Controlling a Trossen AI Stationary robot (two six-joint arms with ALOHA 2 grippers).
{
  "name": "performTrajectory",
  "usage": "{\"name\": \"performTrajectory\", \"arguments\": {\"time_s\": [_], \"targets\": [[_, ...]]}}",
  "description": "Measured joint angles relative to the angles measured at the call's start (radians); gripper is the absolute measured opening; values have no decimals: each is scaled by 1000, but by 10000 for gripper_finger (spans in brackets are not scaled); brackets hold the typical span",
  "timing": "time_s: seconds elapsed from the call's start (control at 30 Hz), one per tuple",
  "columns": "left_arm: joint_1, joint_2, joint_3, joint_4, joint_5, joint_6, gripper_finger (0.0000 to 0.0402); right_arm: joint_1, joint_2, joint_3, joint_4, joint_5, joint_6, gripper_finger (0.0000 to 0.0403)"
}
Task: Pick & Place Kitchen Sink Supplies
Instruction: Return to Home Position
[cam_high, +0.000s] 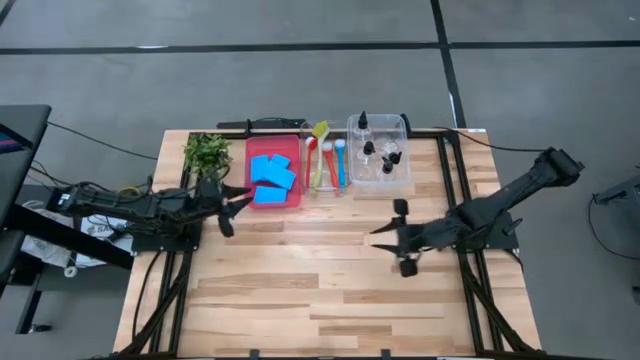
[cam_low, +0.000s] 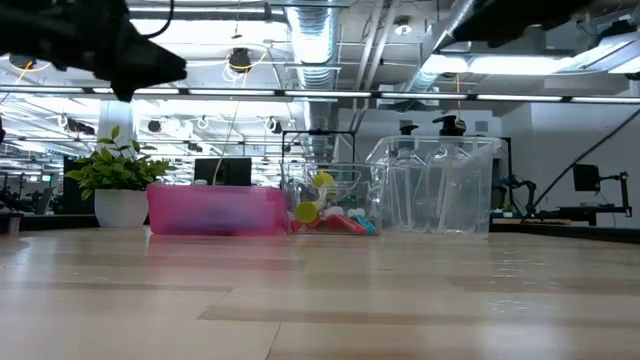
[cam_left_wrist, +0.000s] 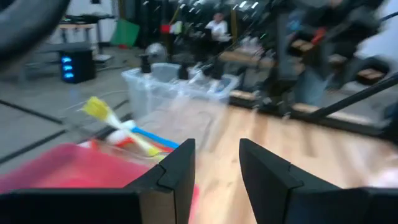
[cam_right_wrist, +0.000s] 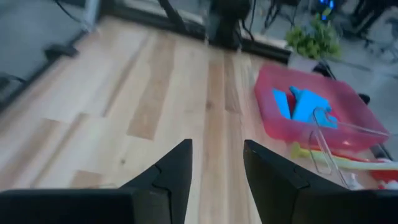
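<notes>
The tabletop (cam_high: 330, 270) is seen whole from straight overhead in the high view, with the red tray (cam_high: 273, 172) near 11 o'clock. In the low view it is viewed from board height, level, facing the trays and the room behind (ceiling ducts included). From the left wrist, the clear bin (cam_left_wrist: 180, 87) is looked at across the red tray's edge, close up. From the right wrist, the same red tray (cam_right_wrist: 317, 115) is faced from farther off.
</notes>
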Motion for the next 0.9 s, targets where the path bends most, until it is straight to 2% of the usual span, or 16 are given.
{"name": "performTrajectory", "arguments": {"time_s": [0.13,0.33,0.5,0.63,0.9], "targets": [[-45,-106,-77,54,28,-14,126,30,-185,-143,71,-35,5,140],[-101,-213,-134,65,28,12,126,45,-477,-350,145,-229,3,143],[-117,-223,-202,151,28,33,126,45,-711,-492,154,-315,-25,139],[-117,-194,-202,165,28,28,126,42,-887,-584,134,-312,-59,137],[-117,-179,-202,172,28,28,126,19,-886,-613,138,-350,-34,142]]}}
